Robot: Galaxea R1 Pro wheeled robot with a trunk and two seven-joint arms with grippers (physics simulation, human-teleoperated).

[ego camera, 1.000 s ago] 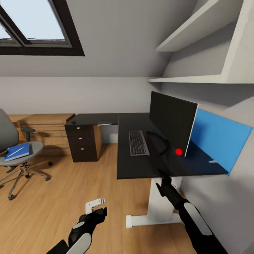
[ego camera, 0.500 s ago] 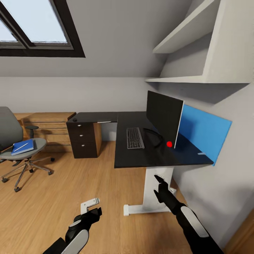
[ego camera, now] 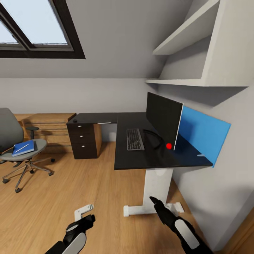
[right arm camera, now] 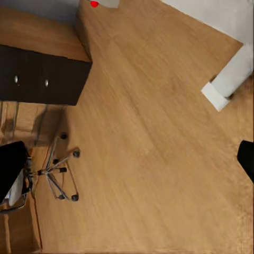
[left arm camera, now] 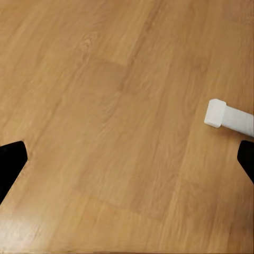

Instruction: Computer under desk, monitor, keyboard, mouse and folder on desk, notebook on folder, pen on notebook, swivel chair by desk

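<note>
Folder [ego camera: 23, 147] with notebook and pen lies on swivel chair [ego camera: 21, 155] seat, well left of the bench [ego camera: 148, 158]; judged light, thin, slippery: pinch an overhanging edge; left gripper [ego camera: 83, 214] and right gripper [ego camera: 156, 204] both spread, empty.

Two black arms with pale grey forearm panels — black-fingered grippers, white left mount

Both arms hang low, left end effector [ego camera: 84, 214] and right end effector [ego camera: 154, 201] spread apart, holding nothing.
</note>
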